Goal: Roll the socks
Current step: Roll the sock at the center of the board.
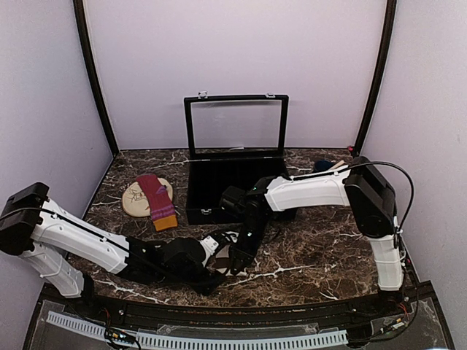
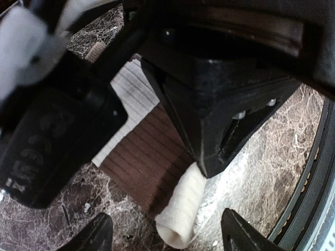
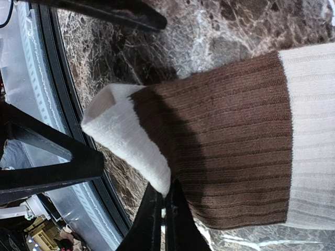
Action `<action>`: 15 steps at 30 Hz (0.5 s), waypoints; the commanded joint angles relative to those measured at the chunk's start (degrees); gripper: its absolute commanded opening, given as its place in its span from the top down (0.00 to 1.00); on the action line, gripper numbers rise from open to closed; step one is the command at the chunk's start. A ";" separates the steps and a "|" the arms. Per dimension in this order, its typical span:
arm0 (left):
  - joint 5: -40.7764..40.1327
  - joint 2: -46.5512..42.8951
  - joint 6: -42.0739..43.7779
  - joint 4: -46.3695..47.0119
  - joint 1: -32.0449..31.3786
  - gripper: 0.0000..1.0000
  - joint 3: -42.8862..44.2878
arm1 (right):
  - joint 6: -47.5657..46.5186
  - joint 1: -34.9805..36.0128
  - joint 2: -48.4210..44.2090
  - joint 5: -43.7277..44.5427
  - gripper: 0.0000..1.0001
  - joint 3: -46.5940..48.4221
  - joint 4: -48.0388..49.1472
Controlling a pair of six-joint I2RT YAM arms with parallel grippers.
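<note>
Am pinching cream-brown sock (image 3: 220, 146) by curled end in right gripper (image 3: 162, 191), closed tight, 6 o'clock on counter (image 1: 314, 248). Left gripper (image 2: 167, 232) gaping, empty. Roll barely starting; maroon sock (image 1: 156, 198) waiting at 10 o'clock.

Left arm (image 1: 95, 244) and right arm (image 1: 306, 191) are crowding the worktop's (image 1: 321, 251) front middle, open black case (image 1: 230, 182) is blocking behind; right front is sitting open.
</note>
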 commanded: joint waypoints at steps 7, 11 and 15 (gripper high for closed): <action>-0.65 1.96 -0.53 3.68 -0.12 0.48 0.78 | -0.83 -0.27 -0.58 -2.17 0.98 -1.84 0.31; -0.16 2.70 -1.72 4.05 -0.16 0.50 0.58 | -0.91 -0.27 -0.76 -2.29 0.99 -1.95 0.18; 0.51 3.03 -2.71 5.32 -0.10 0.56 -0.15 | -1.01 -0.36 -0.70 -2.54 0.99 -1.81 0.02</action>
